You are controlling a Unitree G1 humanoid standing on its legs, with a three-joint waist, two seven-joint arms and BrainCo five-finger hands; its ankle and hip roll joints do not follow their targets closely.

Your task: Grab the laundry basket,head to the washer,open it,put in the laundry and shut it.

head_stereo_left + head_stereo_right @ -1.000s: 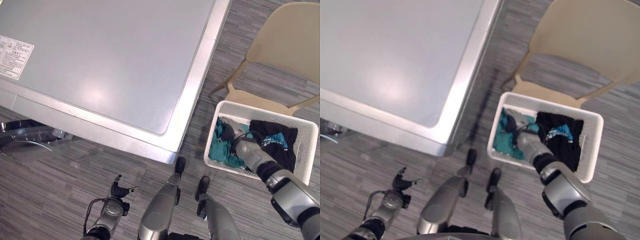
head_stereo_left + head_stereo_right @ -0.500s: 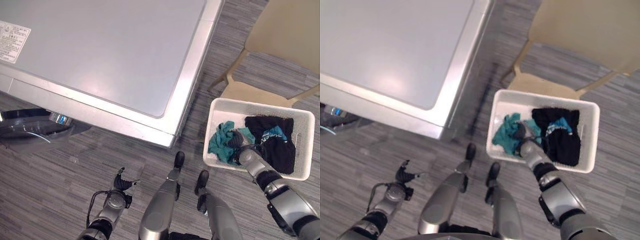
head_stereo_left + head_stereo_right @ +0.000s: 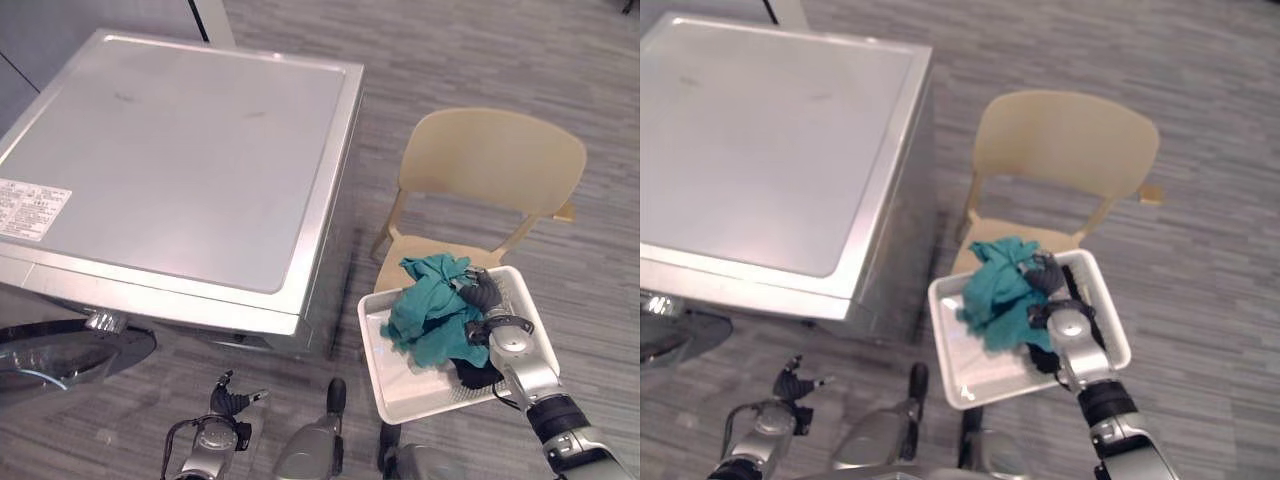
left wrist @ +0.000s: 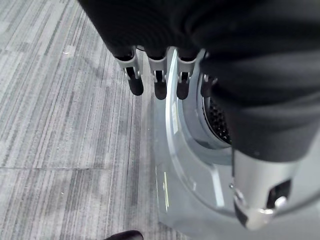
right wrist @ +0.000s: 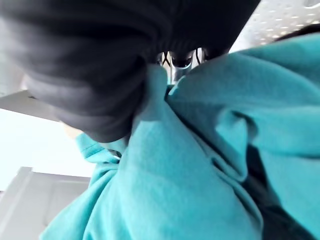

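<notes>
Right robot hand (image 3: 487, 303) has its fingers curled into a bunched teal cloth garment (image 3: 428, 303), holding it raised over the white perforated plastic laundry basket (image 3: 395, 387). A black garment (image 3: 476, 372) lies in the basket under the hand.

Basket sits on the seat of a beige plastic chair (image 3: 490, 165), to the right of the silver-grey washing machine (image 3: 170, 170).

Key relation: the washer's round door (image 3: 60, 355) hangs open at the machine's front, low and far to the left of the held cloth. The whole corner of the washer stands between them. The drum opening (image 4: 215, 120) shows in the left wrist view, close by the left robot hand.

Left robot hand (image 3: 225, 400) is low near the open door, fingers loosely spread, holding nothing. It is much the nearer hand to the drum; the right one has the laundry.

My guess: the cloth must travel leftward and down around the washer's front corner to reach the opening.

Garment hangs in a loose clump with no clear long axis; trailing folds could snag on the basket rim.
</notes>
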